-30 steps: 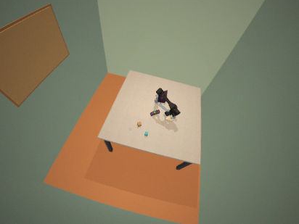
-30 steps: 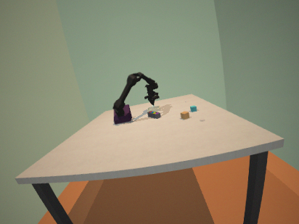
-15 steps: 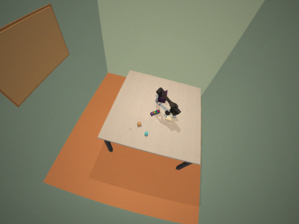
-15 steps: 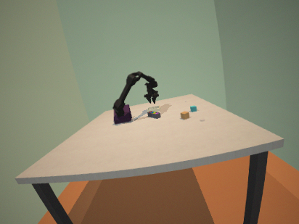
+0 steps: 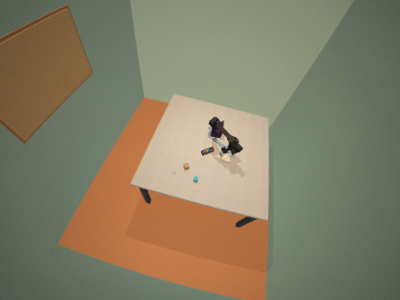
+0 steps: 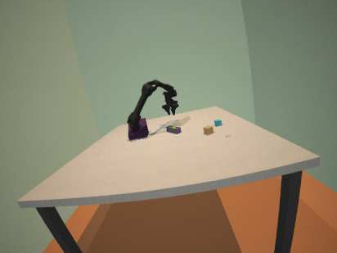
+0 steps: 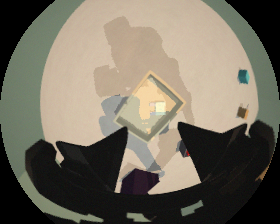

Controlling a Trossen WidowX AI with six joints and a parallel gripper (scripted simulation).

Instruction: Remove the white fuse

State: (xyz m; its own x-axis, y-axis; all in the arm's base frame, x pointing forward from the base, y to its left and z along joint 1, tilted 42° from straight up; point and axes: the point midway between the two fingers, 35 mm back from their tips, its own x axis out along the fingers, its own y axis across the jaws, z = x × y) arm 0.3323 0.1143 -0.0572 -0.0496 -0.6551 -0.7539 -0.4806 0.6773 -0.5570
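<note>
Open air surrounds the hand [image 6: 170, 110] above the tray [image 7: 128, 117]; the block [image 6: 174, 128] stands just beside, two cubes [image 6: 208, 130] well apart on the table [image 6: 172, 167].

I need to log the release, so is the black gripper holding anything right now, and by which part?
Nothing is held. The black parallel-jaw gripper is open above the square tan tray, and the small white fuse lies in the tray, apart from the fingers.
</note>
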